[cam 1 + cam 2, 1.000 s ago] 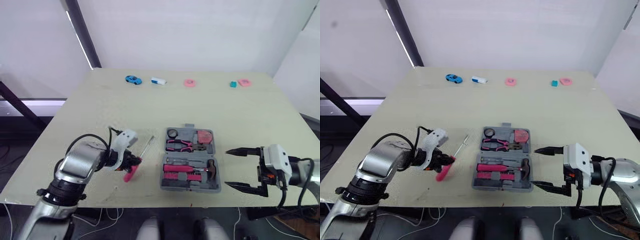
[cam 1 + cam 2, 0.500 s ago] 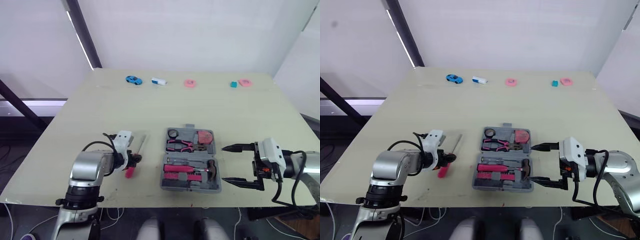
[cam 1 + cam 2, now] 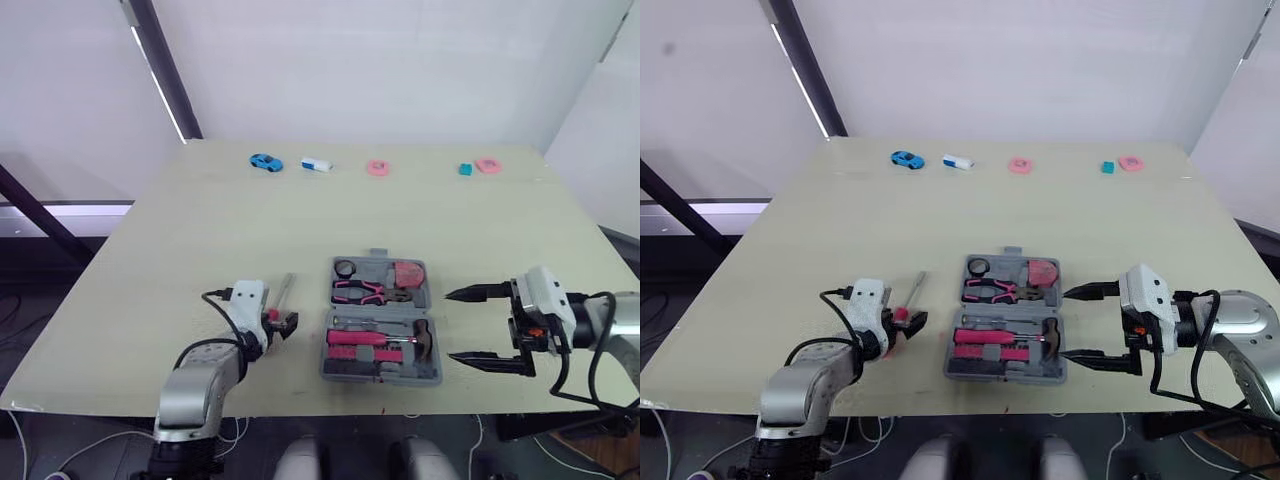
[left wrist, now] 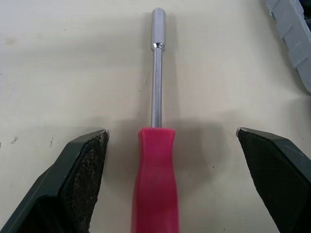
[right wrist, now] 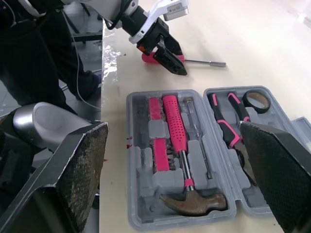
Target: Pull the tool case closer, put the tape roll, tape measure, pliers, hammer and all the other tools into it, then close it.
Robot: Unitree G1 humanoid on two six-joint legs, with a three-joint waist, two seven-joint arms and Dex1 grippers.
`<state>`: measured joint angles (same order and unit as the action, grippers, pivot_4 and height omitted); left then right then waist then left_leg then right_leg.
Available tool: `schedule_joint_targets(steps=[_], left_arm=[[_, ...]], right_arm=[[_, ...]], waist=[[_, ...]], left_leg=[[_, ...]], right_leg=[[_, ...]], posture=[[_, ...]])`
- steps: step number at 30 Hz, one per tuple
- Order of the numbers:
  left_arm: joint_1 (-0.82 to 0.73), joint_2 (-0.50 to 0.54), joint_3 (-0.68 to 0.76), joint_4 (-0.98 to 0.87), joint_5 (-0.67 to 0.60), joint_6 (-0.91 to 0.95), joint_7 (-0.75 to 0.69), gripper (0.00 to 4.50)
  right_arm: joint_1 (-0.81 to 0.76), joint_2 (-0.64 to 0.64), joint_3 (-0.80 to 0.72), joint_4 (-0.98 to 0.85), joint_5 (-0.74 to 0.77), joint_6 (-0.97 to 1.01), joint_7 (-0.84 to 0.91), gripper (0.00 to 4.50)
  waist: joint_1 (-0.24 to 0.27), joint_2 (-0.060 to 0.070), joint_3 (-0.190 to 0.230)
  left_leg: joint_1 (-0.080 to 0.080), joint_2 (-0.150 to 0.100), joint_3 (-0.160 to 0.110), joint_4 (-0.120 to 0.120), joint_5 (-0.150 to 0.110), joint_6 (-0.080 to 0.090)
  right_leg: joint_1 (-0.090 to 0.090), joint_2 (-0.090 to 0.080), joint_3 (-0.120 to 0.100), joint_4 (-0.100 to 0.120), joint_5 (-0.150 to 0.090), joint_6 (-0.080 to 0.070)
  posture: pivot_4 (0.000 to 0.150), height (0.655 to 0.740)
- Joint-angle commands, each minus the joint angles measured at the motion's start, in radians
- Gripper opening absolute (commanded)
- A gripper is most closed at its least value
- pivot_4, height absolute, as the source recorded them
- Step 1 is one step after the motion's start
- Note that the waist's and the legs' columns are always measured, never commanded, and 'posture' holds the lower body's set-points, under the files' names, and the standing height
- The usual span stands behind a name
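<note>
The open case [image 3: 377, 308] holds the hammer [image 3: 420, 340], pliers [image 3: 360, 290], tape roll [image 3: 345, 267] and tape measure [image 3: 407, 273]. The screwdriver [image 4: 154, 160] lies on the table [image 3: 450, 220] between the left gripper's [image 4: 171, 131] spread fingers. The right gripper [image 3: 449, 325] gapes empty. Closing is not yet done.

The screwdriver [image 4: 155, 145] pairs a glossy pink plastic handle with a polished metal shaft; the bench [image 4: 73, 58] is smooth and matt, the tool case [image 5: 156, 130] matt grey moulded plastic, the hammer [image 5: 177, 141] head dull browned metal.

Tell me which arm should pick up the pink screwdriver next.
Left, probably. The left gripper is open, straddling the screwdriver lying on the table. The right gripper is open too, but sits across the tool case from it.
</note>
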<state>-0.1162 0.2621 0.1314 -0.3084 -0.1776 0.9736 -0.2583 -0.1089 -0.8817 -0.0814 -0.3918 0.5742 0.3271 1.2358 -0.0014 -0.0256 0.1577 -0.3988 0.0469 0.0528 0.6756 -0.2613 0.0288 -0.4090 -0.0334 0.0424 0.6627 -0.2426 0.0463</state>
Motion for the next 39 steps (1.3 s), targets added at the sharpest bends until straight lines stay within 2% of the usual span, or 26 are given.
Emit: schedule_joint_targets(steps=[1,2,4,6,8,10,13,15,17,19,22,24,29,35,39], left_arm=[[0.055,-0.033,0.034,-0.018,-0.009,-0.013,0.039,3.34],[0.061,-0.032,0.035,-0.019,-0.010,-0.019,0.041,2.75],[0.069,-0.025,0.037,-0.022,-0.012,-0.033,0.039,2.28],[0.071,-0.009,0.042,-0.029,-0.019,-0.036,0.028,1.33],[0.067,0.023,0.045,-0.048,-0.037,-0.047,-0.010,0.69],[0.044,0.075,0.049,-0.079,-0.099,-0.063,-0.111,0.67],[-0.033,0.233,0.030,-0.133,-0.232,-0.062,-0.365,0.66],[-0.078,0.318,0.015,-0.133,-0.304,-0.039,-0.481,0.66],[-0.162,0.480,-0.075,-0.138,-0.365,-0.029,-0.706,0.66],[-0.249,0.597,-0.173,-0.126,-0.388,-0.028,-0.872,0.66],[-0.377,0.681,-0.329,-0.084,-0.357,-0.079,-1.030,0.66],[-0.447,0.694,-0.420,-0.065,-0.319,-0.110,-1.099,0.66],[-0.608,0.637,-0.651,-0.003,-0.198,-0.079,-1.123,0.66],[-0.696,0.505,-0.819,0.067,-0.095,-0.022,-1.075,0.66],[-0.715,0.458,-0.874,0.097,-0.055,-0.019,-1.063,0.66]], right_arm=[[-0.024,-0.026,-0.034,-0.001,0.023,0.002,0.026,4.50],[-0.025,-0.027,-0.032,0.002,0.021,0.000,0.028,4.50],[-0.024,-0.024,-0.029,0.003,0.019,-0.003,0.028,4.50],[-0.019,-0.021,-0.028,0.001,0.018,-0.006,0.026,4.50],[-0.013,-0.017,-0.030,-0.002,0.017,-0.008,0.021,4.50],[-0.008,-0.011,-0.032,-0.002,0.016,-0.012,0.013,4.50],[0.006,-0.005,-0.040,0.003,0.012,-0.027,0.010,4.50],[0.006,-0.002,-0.040,0.008,0.009,-0.032,0.009,4.50],[0.016,-0.005,-0.052,0.024,0.002,-0.053,0.019,4.50],[0.030,-0.012,-0.065,0.039,-0.006,-0.073,0.030,4.50],[0.055,-0.031,-0.090,0.057,-0.019,-0.101,0.055,4.50],[0.074,-0.051,-0.105,0.069,-0.034,-0.124,0.081,4.50],[0.120,-0.116,-0.159,0.110,-0.049,-0.170,0.152,4.50],[0.146,-0.170,-0.224,0.145,-0.046,-0.187,0.208,4.50],[0.156,-0.182,-0.248,0.146,-0.044,-0.187,0.217,4.50]], waist=[[-0.006,0.000,0.000],[-0.006,0.000,0.000],[-0.006,0.000,0.000],[-0.006,0.000,0.000],[-0.006,0.000,0.000],[-0.007,-0.001,0.001],[-0.005,-0.005,0.003],[-0.001,-0.006,0.003],[-0.002,-0.004,0.003],[-0.004,-0.008,0.005],[-0.004,-0.006,0.005],[-0.003,-0.006,0.005],[0.001,-0.006,0.005],[0.001,-0.007,0.006],[-0.002,-0.007,0.006]], left_leg=[[0.000,0.000,0.000,0.000,0.000,0.000],[0.000,0.000,0.000,0.000,0.000,0.000],[0.000,0.000,0.000,0.000,0.000,0.000],[0.000,0.000,0.000,0.000,0.000,0.000],[0.000,0.000,0.000,0.000,0.000,0.000],[0.000,0.000,0.000,0.000,0.000,0.000],[-0.001,0.000,-0.001,0.000,0.000,0.000],[-0.003,0.001,-0.004,0.000,0.000,0.000],[-0.002,0.000,-0.002,0.000,0.000,0.000],[-0.003,0.000,-0.002,0.000,0.000,0.000],[-0.002,-0.002,0.000,-0.002,0.000,0.000],[-0.002,-0.002,0.001,-0.003,0.000,0.000],[-0.003,-0.003,0.002,-0.003,0.000,0.000],[-0.003,-0.002,0.003,-0.001,0.000,0.000],[-0.003,-0.002,0.001,-0.001,0.000,0.000]], right_leg=[[0.000,0.000,0.000,0.000,0.000,0.000],[0.000,0.000,0.000,0.000,0.000,0.000],[0.000,0.000,0.000,0.000,0.000,0.000],[0.000,0.000,0.000,0.000,0.000,0.000],[0.000,0.000,0.000,0.000,0.000,0.000],[0.000,0.000,0.000,0.000,0.000,0.000],[-0.001,0.000,-0.001,0.000,0.000,0.000],[-0.001,0.001,-0.005,0.000,-0.002,-0.004],[-0.001,0.000,-0.003,0.000,-0.002,-0.004],[-0.001,0.000,-0.003,-0.001,-0.003,-0.004],[-0.001,-0.001,-0.002,-0.003,-0.003,-0.002],[-0.001,-0.001,-0.001,-0.003,-0.004,-0.001],[-0.001,0.000,-0.001,-0.002,-0.004,-0.001],[-0.001,0.000,-0.001,-0.002,-0.002,0.003],[-0.001,0.001,-0.001,-0.001,-0.002,0.003]], posture=[[0.150,0.7400],[0.150,0.7400],[0.150,0.7400],[0.150,0.7400],[0.150,0.7400],[0.150,0.7400],[0.150,0.7400],[0.150,0.7400],[0.150,0.7400],[0.150,0.7400],[0.150,0.7400],[0.150,0.7400],[0.150,0.7400],[0.150,0.7400],[0.150,0.7400]])
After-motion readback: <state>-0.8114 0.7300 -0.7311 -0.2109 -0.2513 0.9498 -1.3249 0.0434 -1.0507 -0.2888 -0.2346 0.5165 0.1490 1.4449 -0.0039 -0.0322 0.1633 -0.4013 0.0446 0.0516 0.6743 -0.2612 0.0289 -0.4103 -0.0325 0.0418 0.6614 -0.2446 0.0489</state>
